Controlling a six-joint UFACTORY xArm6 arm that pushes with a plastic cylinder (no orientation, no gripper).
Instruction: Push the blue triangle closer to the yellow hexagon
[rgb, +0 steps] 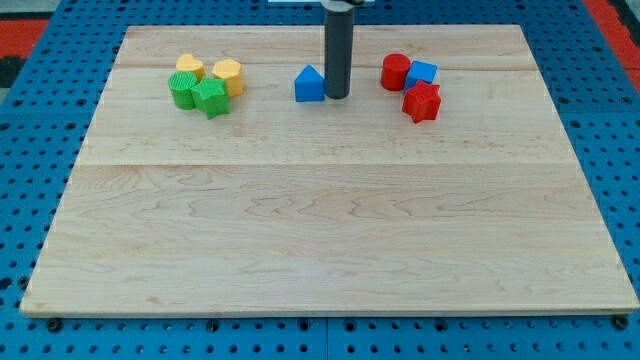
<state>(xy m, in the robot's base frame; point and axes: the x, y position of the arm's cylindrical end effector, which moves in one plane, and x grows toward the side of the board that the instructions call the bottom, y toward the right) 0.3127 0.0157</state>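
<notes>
Wooden board (330, 230) on blue pegboard (30, 120). No jaws on arm: plain dark rod, my tip (337, 96) touching right side of blue triangle (310, 85) near view's top. Yellow hexagon (228, 75) well left, beside yellow block (189, 68), two green blocks (200, 95). Right: red cylinder (395, 71), blue cube (422, 73), red block (422, 102).
</notes>
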